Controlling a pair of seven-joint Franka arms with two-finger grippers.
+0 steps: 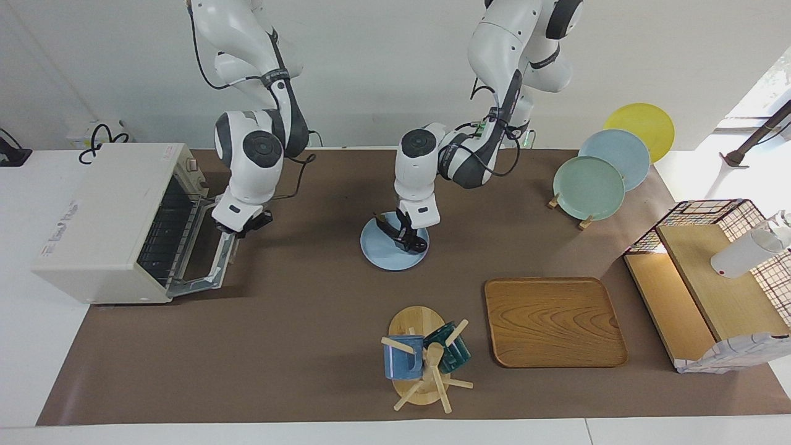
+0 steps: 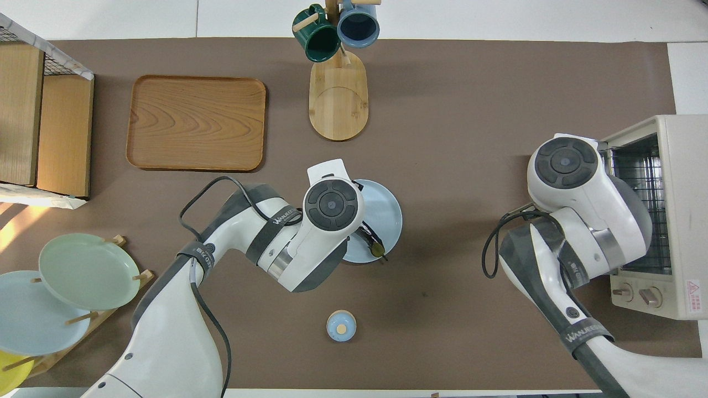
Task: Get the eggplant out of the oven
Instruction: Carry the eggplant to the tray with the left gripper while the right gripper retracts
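The cream-white oven (image 1: 99, 216) stands at the right arm's end of the table with its door (image 1: 207, 262) folded down; its wire rack shows and looks bare. It also shows in the overhead view (image 2: 686, 182). The dark eggplant (image 1: 421, 246) lies low across a light blue plate (image 1: 383, 256) at the table's middle, and its stem tip shows in the overhead view (image 2: 378, 250) at the plate's rim (image 2: 390, 207). My left gripper (image 1: 406, 237) is down on the plate, its fingers around the eggplant. My right gripper (image 1: 245, 226) is at the door's handle edge.
A mug tree (image 1: 420, 358) with a blue and a green mug and a wooden tray (image 1: 553, 321) lie farther from the robots. A plate rack (image 1: 590, 185) and a wire basket with wooden shelves (image 1: 710, 290) are at the left arm's end. A small blue round knob (image 2: 341, 325) lies near the robots.
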